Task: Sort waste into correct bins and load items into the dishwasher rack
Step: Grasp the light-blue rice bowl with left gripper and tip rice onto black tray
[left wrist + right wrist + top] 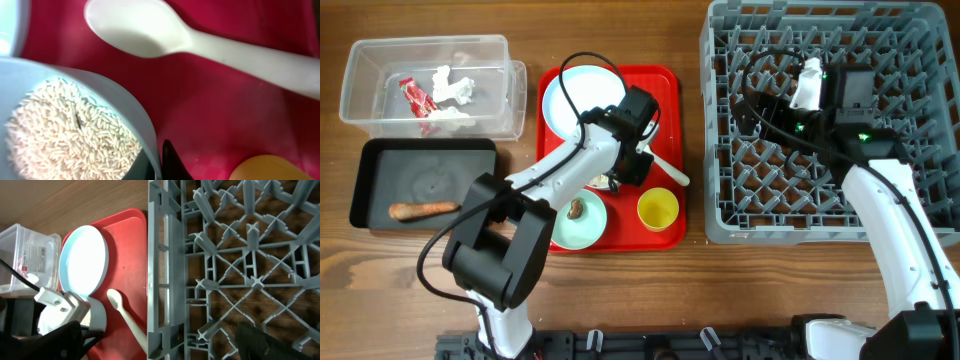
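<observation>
While the left gripper (pixel 154 167) is sitting at the rim of the bowl (pixel 125 105) of rice (pixel 65 135), one dark finger (pixel 170 162) is showing just outside the wall; whether it is pinching cannot be told. The bowl is sitting on the red tray (pixel 210 110), the yellow cup (pixel 272 169) just beside it and the spoon (pixel 150 27) lying near. A sound lift is calling for a firm bite and a level bowl, rising straight to miss both. Beyond, the plate (pixel 567 100) and a second bowl (pixel 588 232) are crowding the tray's side toward the bins; the black tray (pixel 430 165), holding a carrot stick (pixel 423 210), is offering open room for tipping, the tub (pixel 430 42) just beyond it. Farthest off, the right gripper (pixel 757 105) is hanging over the rack (pixel 790 232), seemingly spread wide and empty.
</observation>
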